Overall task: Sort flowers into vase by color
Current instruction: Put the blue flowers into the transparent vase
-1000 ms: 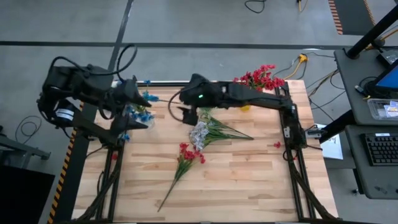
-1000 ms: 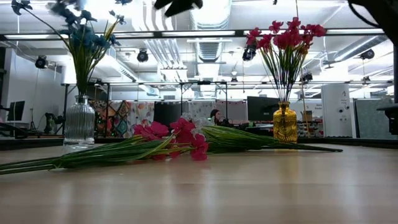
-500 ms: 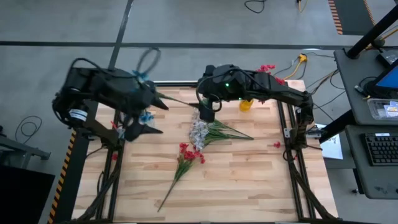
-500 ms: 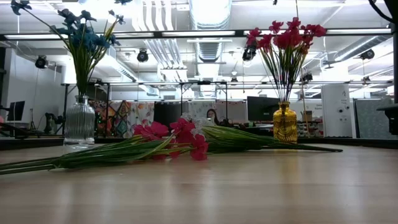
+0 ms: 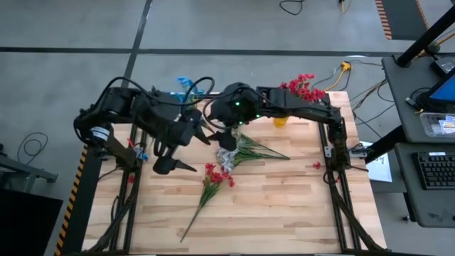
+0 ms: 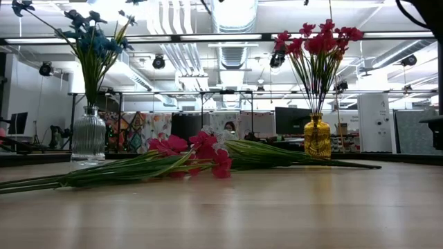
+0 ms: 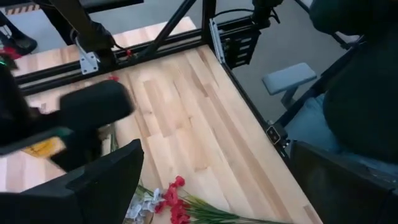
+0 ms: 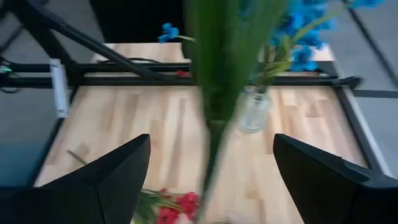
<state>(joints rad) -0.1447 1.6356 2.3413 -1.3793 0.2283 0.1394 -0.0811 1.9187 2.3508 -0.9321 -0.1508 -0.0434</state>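
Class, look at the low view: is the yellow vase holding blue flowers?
No. The yellow vase holds red flowers; the blue flowers stand in the clear glass vase.

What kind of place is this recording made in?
Probably an open-plan robotics lab or workshop: exposed ceiling ducts, rows of monitors on desks behind the wooden table, a keyboard workstation beside it.

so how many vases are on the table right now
2: a clear ribbed glass vase holding blue flowers at the left, and a yellow vase holding red flowers at the right. The arms may hide more.
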